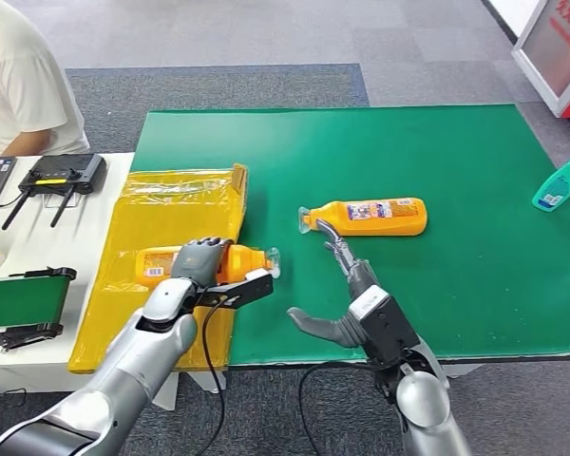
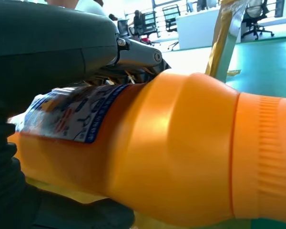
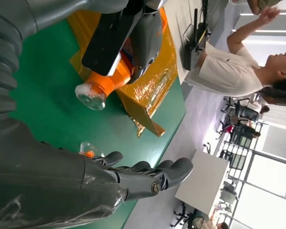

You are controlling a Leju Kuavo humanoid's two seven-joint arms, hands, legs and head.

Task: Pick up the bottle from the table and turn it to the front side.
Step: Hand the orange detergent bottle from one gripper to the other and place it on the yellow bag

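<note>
Half the bottle hidden under left hand (label partly covered), cap showing

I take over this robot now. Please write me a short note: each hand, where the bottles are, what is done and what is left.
Left hand: grips an orange bottle lying over the yellow tray.
Right hand: holds nothing, fingers apart, reaching toward the second orange bottle, which lies on its side on the green table.
Done: first bottle grasped.
Left: whether it is already turned cannot be told; second bottle not yet picked up.
</note>
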